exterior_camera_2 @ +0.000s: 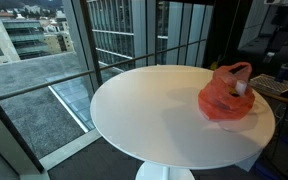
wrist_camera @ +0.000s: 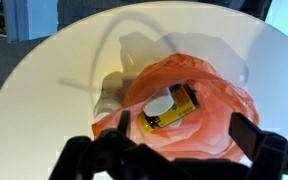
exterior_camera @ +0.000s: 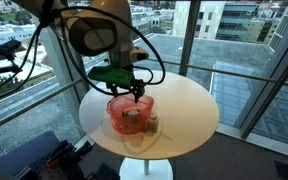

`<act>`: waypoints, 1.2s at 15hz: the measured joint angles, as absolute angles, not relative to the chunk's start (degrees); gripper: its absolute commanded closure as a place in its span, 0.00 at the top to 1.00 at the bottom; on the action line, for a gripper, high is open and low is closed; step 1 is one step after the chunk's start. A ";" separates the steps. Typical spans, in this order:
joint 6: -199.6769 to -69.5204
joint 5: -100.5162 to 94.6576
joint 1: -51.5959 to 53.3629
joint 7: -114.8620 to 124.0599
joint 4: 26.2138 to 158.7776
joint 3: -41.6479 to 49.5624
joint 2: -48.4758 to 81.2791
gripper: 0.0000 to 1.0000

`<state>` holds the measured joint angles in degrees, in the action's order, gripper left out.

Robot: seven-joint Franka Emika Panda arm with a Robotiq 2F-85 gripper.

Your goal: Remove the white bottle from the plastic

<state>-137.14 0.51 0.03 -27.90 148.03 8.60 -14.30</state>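
Observation:
The red-orange translucent plastic [exterior_camera: 127,108] sits on the round white table [exterior_camera: 189,105]; it also shows in an exterior view [exterior_camera_2: 224,100] and in the wrist view [wrist_camera: 209,115]. The white bottle [wrist_camera: 171,107], with a white top and a yellow label, rests tilted inside it; it shows whitish in both exterior views [exterior_camera_2: 240,88] [exterior_camera: 131,118]. My gripper [wrist_camera: 184,138] is open and empty just above the plastic, with one finger to each side of the bottle; in an exterior view it hangs over the rim [exterior_camera: 134,92]. It does not show in the exterior view from across the table.
A small pale greyish bottle [wrist_camera: 109,98] stands on the table against the outside of the plastic; it also shows in an exterior view [exterior_camera: 152,122]. Glass walls with dark frames [exterior_camera_2: 84,50] surround the table. The table's edge [wrist_camera: 4,90] curves close by.

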 measured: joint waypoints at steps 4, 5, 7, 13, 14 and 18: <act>-137.60 0.51 0.11 -27.93 148.05 8.46 -14.10 1.00; -138.43 0.51 0.35 -27.96 148.11 8.32 -13.81 1.00; -140.65 0.94 1.24 -28.36 148.47 7.91 -12.92 1.00; -146.38 6.14 3.82 -35.30 148.85 7.70 -7.33 1.00; -147.25 7.00 3.74 -37.01 148.83 7.72 -6.37 1.00; -149.88 11.07 2.87 -44.84 148.28 7.75 -2.66 1.00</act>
<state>-149.88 11.07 2.87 -44.84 148.28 7.75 -2.66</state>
